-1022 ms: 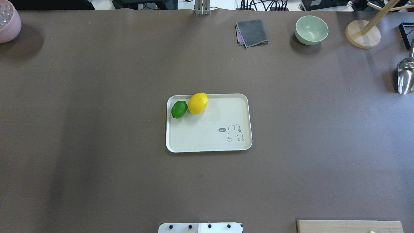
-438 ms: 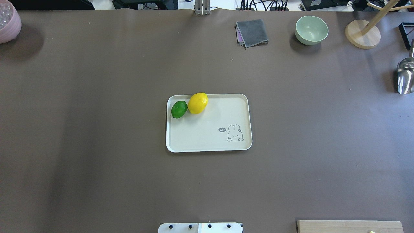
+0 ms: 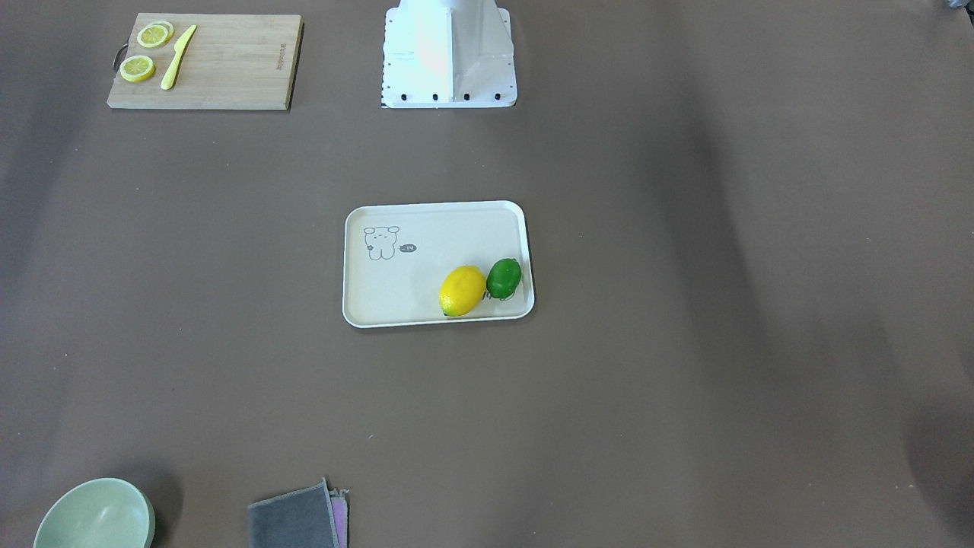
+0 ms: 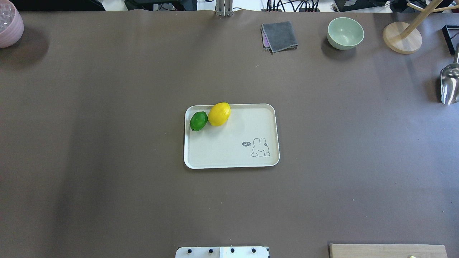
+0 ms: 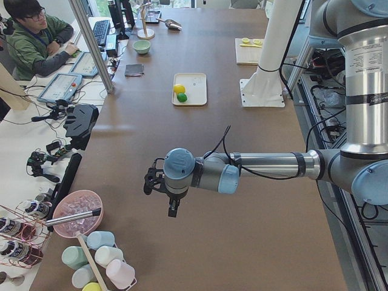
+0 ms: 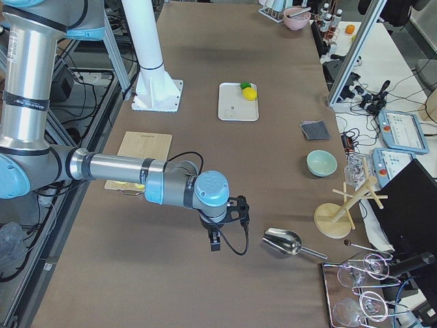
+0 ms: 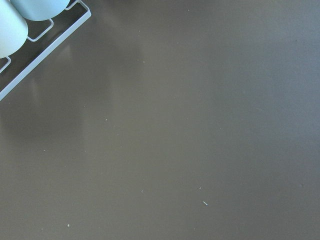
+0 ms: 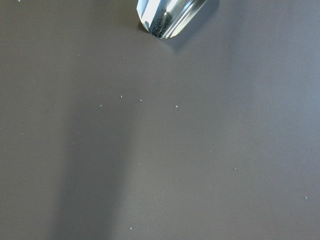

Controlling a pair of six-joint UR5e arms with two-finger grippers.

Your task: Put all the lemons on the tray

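Note:
The cream tray (image 4: 222,147) lies at the table's middle, and also shows in the front view (image 3: 396,289). The yellow lemon (image 4: 219,114) and the smaller green lemon (image 4: 198,121) rest side by side, touching, in the tray's far left corner; in the front view the yellow lemon (image 3: 462,291) and the green lemon (image 3: 504,278) lie at its near right. My left gripper (image 5: 173,209) hovers over bare table far off to the left, my right gripper (image 6: 215,242) far off to the right. I cannot tell whether either is open or shut.
A wooden cutting board (image 3: 221,65) with lemon slices (image 3: 138,68) and a yellow knife (image 3: 177,57) lies near the robot base (image 3: 449,53). A grey cloth (image 4: 279,36), a mint bowl (image 4: 345,33), a wooden stand (image 4: 401,37), a metal scoop (image 4: 449,84) and a pink bowl (image 4: 9,25) line the table's edges.

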